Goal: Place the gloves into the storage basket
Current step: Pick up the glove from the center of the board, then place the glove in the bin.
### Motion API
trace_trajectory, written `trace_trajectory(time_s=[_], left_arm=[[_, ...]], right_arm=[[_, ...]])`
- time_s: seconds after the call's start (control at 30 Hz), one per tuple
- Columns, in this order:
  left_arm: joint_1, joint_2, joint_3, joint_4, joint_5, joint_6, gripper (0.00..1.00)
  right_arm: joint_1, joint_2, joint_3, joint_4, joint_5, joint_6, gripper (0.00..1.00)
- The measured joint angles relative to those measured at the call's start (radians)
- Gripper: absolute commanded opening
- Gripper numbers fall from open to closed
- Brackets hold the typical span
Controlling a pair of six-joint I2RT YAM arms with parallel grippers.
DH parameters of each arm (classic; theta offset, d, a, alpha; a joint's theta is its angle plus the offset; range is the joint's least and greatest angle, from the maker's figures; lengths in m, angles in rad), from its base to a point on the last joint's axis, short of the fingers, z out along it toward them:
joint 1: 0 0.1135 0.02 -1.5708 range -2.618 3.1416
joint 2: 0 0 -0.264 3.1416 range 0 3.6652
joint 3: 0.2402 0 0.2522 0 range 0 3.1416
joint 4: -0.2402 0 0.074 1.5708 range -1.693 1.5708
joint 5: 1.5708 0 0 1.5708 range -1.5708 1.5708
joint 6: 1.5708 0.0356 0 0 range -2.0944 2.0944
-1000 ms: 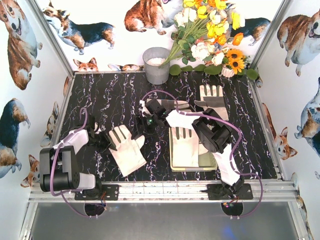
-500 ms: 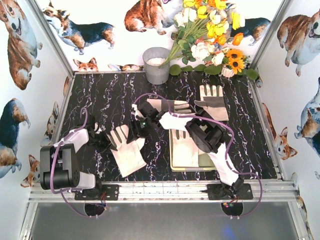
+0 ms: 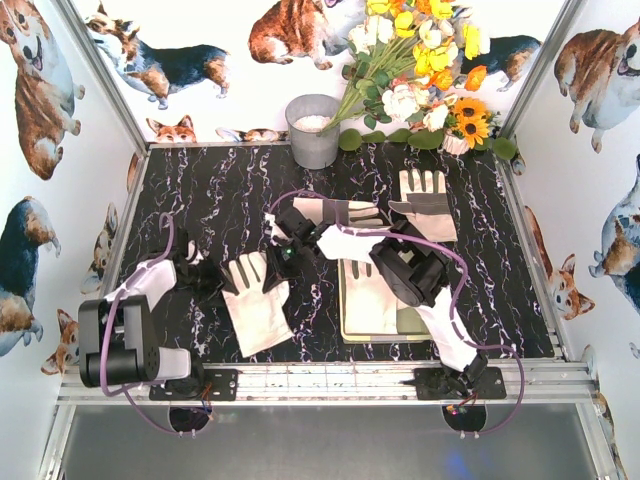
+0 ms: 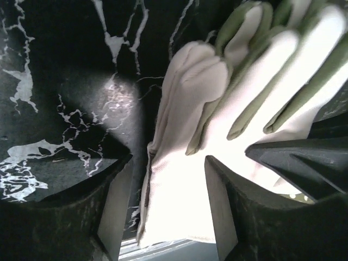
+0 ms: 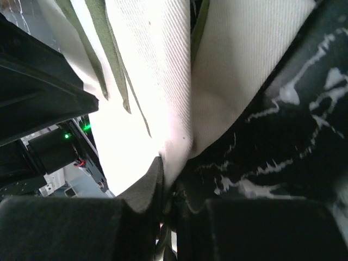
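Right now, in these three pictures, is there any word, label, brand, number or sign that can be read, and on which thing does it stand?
None: no text can be read in any view.
Nothing is printed on the gloves, the storage basket or the grey bucket.
The walls carry only dog pictures.
The green light in the right wrist view is a lamp, not a sign.
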Motion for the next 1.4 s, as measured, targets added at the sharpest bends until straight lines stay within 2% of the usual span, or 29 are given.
trace_trajectory(time_s=[0.1, 0.3, 0.67, 0.83, 1.07, 1.23, 1.4], left_arm=[[0.000, -0.040, 0.000, 0.020, 0.011, 0.000, 0.63], [0.000, -0.095, 0.002, 0.062, 0.053, -0.002, 0.73], [-0.063, -0.094, 0.154, 0.130, 0.172, -0.021, 0.81], [-0.175, -0.053, 0.207, 0.194, 0.200, -0.049, 0.82], [-0.412, 0.096, 0.315, 0.269, 0.207, -0.097, 0.81], [-0.512, 0.249, 0.440, 0.327, 0.234, -0.106, 0.81], [-0.583, 0.397, 0.544, 0.353, 0.274, -0.105, 0.81]], right_arm=[[-0.012, -0.035, -0.001, -0.063, 0.007, -0.001, 0.00], [-0.073, -0.192, -0.035, -0.223, 0.033, -0.026, 0.00], [-0.230, -0.506, -0.068, -0.528, 0.079, -0.088, 0.00], [-0.308, -0.606, -0.089, -0.619, 0.078, -0.114, 0.00], [-0.462, -0.739, -0.254, -0.641, 0.068, -0.145, 0.00], [-0.540, -0.757, -0.362, -0.613, 0.071, -0.158, 0.00], [-0.566, -0.748, -0.376, -0.597, 0.085, -0.192, 0.00]])
